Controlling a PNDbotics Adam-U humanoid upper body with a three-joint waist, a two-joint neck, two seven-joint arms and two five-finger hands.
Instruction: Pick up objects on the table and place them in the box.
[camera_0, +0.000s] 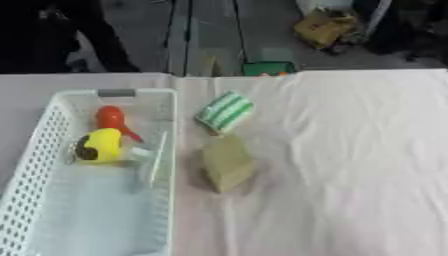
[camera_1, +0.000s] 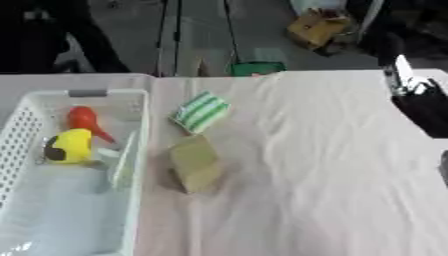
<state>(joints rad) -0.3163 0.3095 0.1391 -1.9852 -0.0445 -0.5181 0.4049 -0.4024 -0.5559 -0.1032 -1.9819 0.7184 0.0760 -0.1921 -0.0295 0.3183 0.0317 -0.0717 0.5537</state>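
White basket sits at the left of the counter, which is covered by a pale, wrinkled cloth. Inside the basket, toward its far end: a red object, and just in front of it a yellow object with a dark patch on its left side; the two look to be touching. A clear, flat item leans along the basket's right wall. The near half of the basket holds nothing that can be made out.

On the cloth, just right of the basket: a green-and-white striped pack, tilted, and nearer the camera a tan block. The two lie close together; contact cannot be told.

Right arm: a black part with a pale tip enters at the right edge of the right eye view only, above the cloth and well apart from both loose items. Whether its hand is spread or curled cannot be told. Left hand shows in neither view.
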